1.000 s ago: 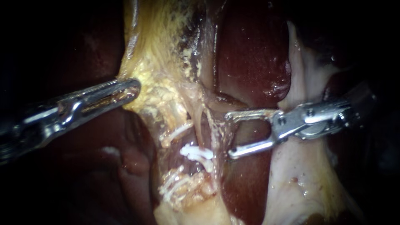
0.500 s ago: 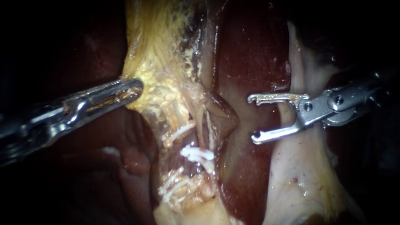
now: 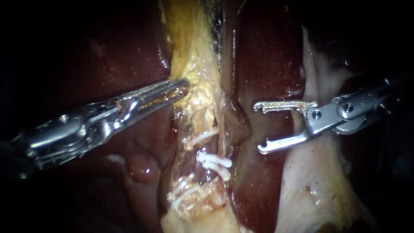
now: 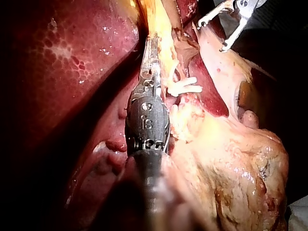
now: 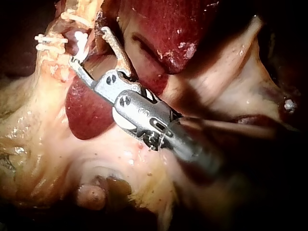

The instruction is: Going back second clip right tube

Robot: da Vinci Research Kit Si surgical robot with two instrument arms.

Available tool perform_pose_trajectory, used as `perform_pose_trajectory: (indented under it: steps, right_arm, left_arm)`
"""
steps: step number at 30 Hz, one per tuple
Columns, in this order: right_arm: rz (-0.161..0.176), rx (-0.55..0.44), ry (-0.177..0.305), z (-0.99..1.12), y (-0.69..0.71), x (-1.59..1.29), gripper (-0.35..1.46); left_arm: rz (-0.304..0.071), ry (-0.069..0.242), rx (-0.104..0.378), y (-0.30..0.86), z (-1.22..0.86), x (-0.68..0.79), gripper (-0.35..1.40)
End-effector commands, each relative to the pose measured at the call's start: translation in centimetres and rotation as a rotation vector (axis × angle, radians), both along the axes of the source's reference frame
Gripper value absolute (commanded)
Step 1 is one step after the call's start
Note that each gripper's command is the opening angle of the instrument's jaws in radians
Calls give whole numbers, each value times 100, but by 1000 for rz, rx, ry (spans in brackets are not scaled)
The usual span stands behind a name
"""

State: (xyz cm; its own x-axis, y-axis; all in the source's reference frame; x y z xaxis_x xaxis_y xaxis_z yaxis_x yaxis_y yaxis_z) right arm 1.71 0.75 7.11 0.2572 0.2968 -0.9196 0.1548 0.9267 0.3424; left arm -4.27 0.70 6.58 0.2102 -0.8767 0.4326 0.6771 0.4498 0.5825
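Note:
My left instrument (image 3: 180, 87) is shut on the edge of a yellowish tissue strand (image 3: 192, 51) that runs down to thin pale tubes (image 3: 215, 129). In the left wrist view its jaws (image 4: 153, 53) lie together along that strand. Two white clips (image 3: 214, 162) cross the tubes side by side, with another clip (image 3: 199, 138) just above. My right instrument (image 3: 258, 127) hangs open to the right of the clips, clear of the tissue, with nothing between its jaws. In the right wrist view the open jaws (image 5: 88, 45) point toward the clips (image 5: 50, 43).
Dark red liver (image 3: 267, 51) lies behind and between the instruments. A pale fold of tissue (image 3: 310, 181) runs under my right instrument. More white clips (image 3: 183, 196) sit lower on lumpy yellow fat. A small reddish nodule (image 3: 140, 166) lies below my left instrument.
My right instrument has drawn back to the right from the tubes, jaws still open. My left instrument has carried the yellowish strand to the right, toward the clips.

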Motion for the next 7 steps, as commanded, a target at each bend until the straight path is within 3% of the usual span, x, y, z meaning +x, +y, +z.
perform_pose_trajectory:
  steps: [1,7]
  right_arm:
    - [1,0,0,0,0,0,60]
    - [1,1,0,-1,1,0,60]
  left_arm:
    - [1,0,0,0,-1,1,-35]
    - [3,-1,1,1,-1,3,-35]
